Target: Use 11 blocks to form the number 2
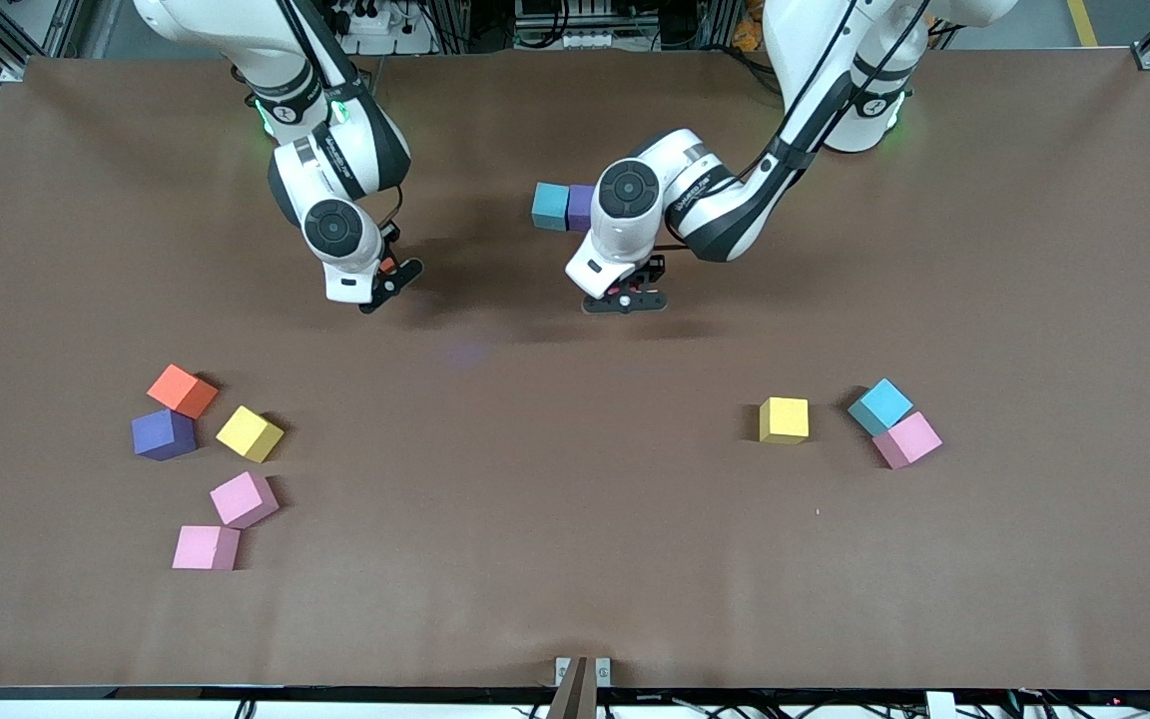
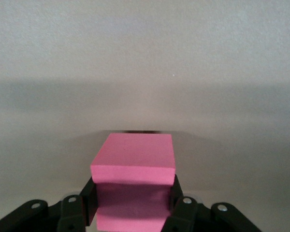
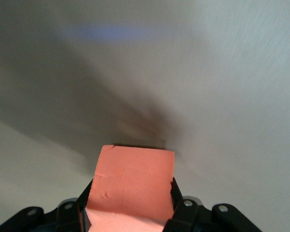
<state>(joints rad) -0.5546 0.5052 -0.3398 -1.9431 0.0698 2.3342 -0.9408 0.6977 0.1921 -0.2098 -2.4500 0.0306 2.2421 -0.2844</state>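
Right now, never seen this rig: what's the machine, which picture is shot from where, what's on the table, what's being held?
Two white robot arms with two-finger grippers work at a brown table. The wide picture comes from a high camera facing them; the other two come from cameras on each arm's wrist.

Loose foam cubes lie on the table: an orange, purple, yellow and two pink toward the right arm's end, and a yellow, light blue and pink toward the left arm's end. A light blue cube and a purple cube sit side by side near the arms' bases.

The left gripper is shut on a pink foam cube. The right gripper is shut on an orange-red foam cube.
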